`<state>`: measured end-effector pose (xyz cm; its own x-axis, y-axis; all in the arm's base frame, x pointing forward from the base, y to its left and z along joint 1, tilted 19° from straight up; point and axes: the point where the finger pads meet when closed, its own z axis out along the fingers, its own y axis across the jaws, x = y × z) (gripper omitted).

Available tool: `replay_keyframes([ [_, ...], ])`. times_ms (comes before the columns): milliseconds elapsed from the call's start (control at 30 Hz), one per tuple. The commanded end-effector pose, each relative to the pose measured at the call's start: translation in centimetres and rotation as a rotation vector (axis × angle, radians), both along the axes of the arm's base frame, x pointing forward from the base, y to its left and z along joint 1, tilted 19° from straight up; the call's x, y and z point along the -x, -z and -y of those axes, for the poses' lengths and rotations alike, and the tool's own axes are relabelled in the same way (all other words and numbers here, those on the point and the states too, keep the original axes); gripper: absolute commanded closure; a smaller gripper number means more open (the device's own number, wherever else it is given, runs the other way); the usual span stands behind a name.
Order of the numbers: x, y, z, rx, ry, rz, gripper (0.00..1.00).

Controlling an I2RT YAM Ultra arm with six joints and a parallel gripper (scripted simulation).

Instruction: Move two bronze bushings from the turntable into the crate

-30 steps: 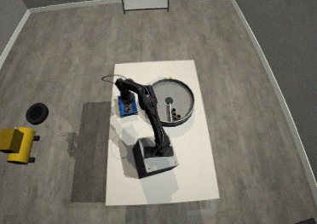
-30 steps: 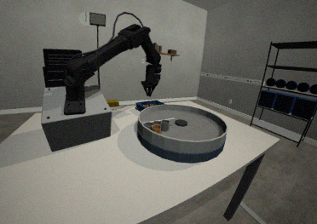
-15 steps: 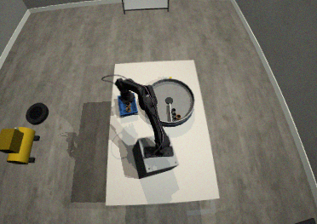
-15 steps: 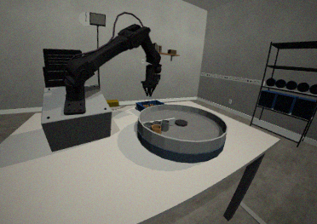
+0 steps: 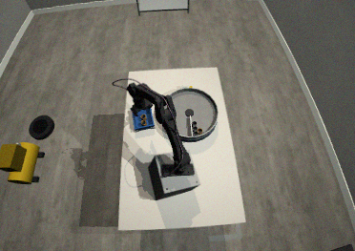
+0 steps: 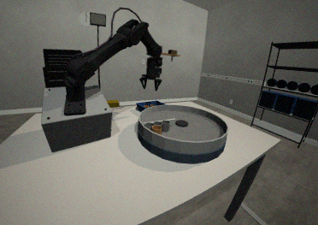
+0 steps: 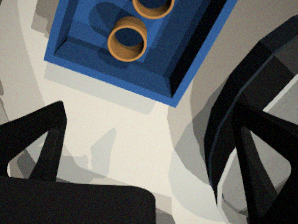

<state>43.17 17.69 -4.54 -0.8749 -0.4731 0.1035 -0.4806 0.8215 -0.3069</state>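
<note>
In crate (image 5: 136, 127) (image 6: 150, 109) (image 7: 115, 84), two bronze bushings (image 5: 143, 122) (image 6: 148, 105) (image 7: 132, 22), axes upright

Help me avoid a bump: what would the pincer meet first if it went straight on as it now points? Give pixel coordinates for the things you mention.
Probably the blue crate (image 5: 144, 128) (image 6: 144, 108) (image 7: 115, 84), near its closest rim. The open pincer (image 5: 142, 112) (image 6: 150, 89) (image 7: 149, 110) points down, but depth is unclear; it might meet the white tabletop (image 5: 215, 184) (image 6: 107, 182) (image 7: 130, 130) first.

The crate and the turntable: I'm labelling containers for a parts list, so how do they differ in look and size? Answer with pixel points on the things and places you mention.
The crate (image 5: 135, 122) (image 6: 141, 108) (image 7: 112, 86) is blue and rectangular; the turntable (image 5: 205, 109) (image 6: 201, 128) is round, with a grey wall. The crate is plainly the smaller, the turntable the larger. The crate holds two bronze bushings (image 5: 143, 123) (image 7: 111, 44), the turntable a mix of bronze and dark ones. Both are open-topped.
</note>
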Motion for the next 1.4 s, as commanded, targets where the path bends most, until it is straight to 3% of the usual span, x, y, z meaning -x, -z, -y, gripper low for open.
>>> replay_keyframes([
  [0, 0.3, -4.2, -2.2, -0.022, -0.009, 0.021, 0.0],
  [133, 0.8, -3.9, -2.4, -0.003, -0.008, -0.01, 0.0],
  [400, 0.8, -6.0, -2.9, -0.007, -0.009, -0.001, 0.0],
  [1367, 0.7, -6.0, -3.0, -0.009, -0.009, 0.004, 0.0],
])
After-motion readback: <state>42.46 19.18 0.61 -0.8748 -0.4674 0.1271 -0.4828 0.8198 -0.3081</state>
